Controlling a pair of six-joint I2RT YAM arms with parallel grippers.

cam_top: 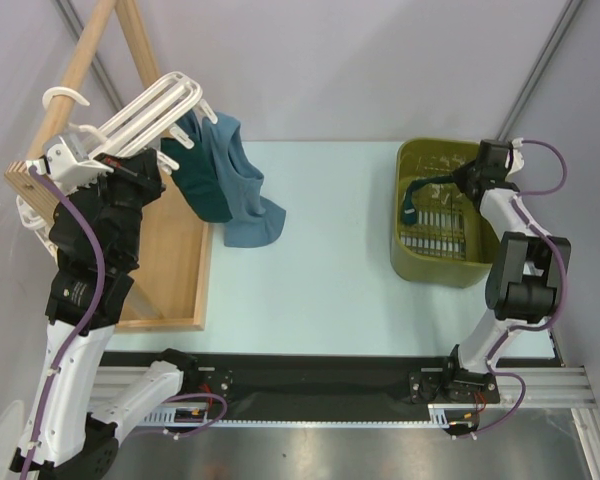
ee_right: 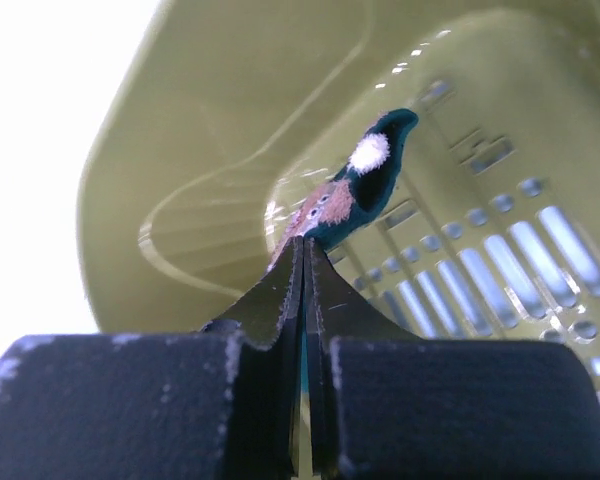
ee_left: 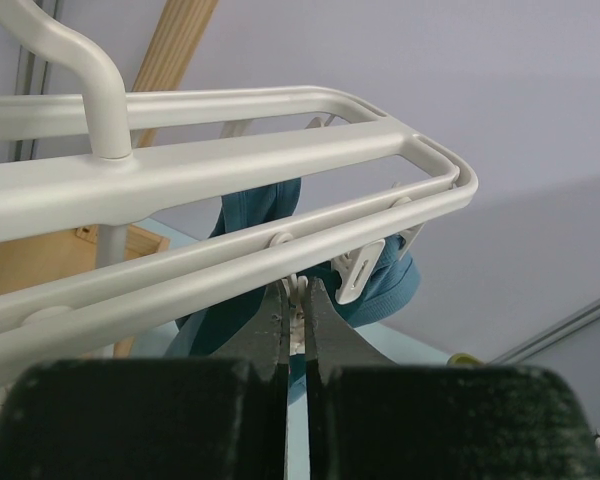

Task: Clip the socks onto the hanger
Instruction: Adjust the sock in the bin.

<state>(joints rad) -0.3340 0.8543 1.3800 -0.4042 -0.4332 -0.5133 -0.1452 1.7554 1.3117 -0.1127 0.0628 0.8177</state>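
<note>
The white hanger (cam_top: 165, 100) hangs from the wooden rack at the far left. Two socks hang from it, one dark teal (cam_top: 202, 185) and one steel-blue (cam_top: 248, 195). My left gripper (ee_left: 298, 292) is under the hanger bars (ee_left: 280, 160), shut on a small white clip (ee_left: 298, 308). The hung socks (ee_left: 265, 210) show behind the bars. My right gripper (ee_right: 306, 245) is inside the basket, shut on a dark teal sock (ee_right: 372, 180) that has a red-and-white motif. In the top view this sock (cam_top: 418, 195) trails leftwards from the gripper (cam_top: 462, 180).
An olive-green slotted basket (cam_top: 408, 255) stands at the right of the pale table (cam_top: 310, 290). The wooden A-frame rack (cam_top: 175, 275) fills the left side, its pole (cam_top: 80, 55) rising behind the hanger. A free clip (ee_left: 360, 270) dangles just right of my left fingers.
</note>
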